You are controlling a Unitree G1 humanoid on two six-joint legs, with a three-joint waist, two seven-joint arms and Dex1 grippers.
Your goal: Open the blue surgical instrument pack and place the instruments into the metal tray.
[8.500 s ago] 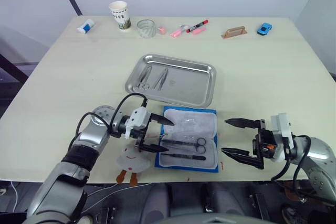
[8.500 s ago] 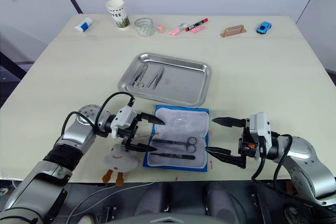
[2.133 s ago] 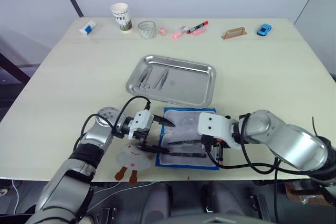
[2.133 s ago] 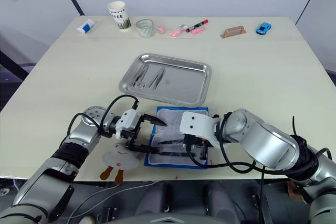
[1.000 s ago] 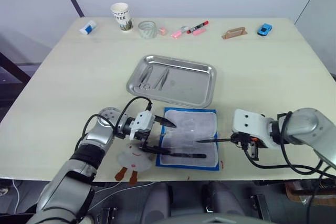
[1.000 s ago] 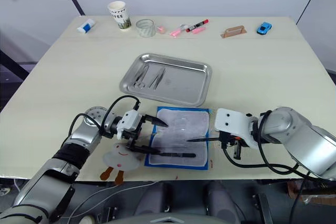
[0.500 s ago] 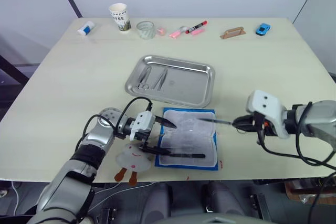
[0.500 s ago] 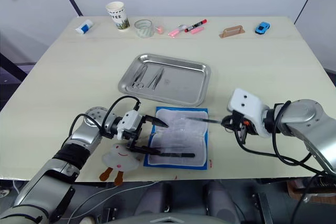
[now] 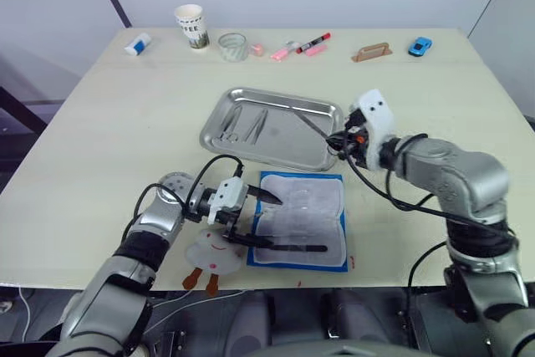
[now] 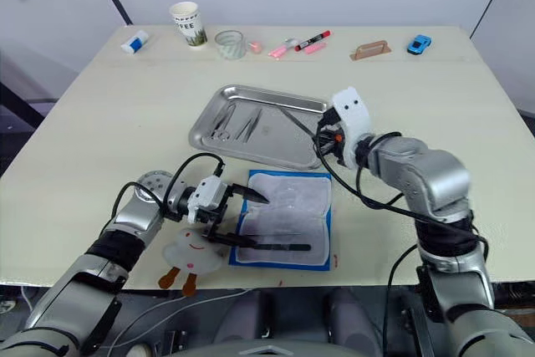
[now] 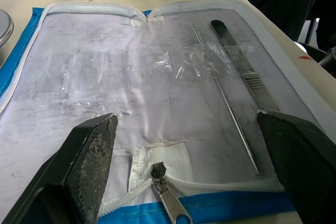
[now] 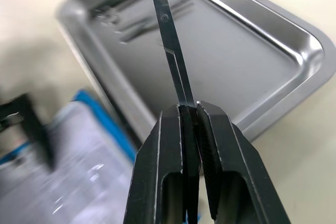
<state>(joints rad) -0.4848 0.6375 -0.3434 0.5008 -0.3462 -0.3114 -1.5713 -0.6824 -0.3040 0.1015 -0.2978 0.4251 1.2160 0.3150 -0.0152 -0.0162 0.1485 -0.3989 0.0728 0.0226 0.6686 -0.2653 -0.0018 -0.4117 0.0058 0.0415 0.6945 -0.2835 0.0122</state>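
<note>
Scissors (image 12: 170,45), slim, rigid, light and likely slippery, are pinched by the right hand (image 12: 190,111) over the metal tray (image 9: 322,152); a mid-shank grip is judged steadiest. The left hand (image 9: 255,216), spread wide, rests at the opened blue surgical instrument pack (image 9: 338,206) on the worktop (image 9: 125,114).

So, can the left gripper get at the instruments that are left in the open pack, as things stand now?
Probably yes. The left gripper is open at the edge of the blue pack, and the slim instruments lie uncovered on the lining.
</note>
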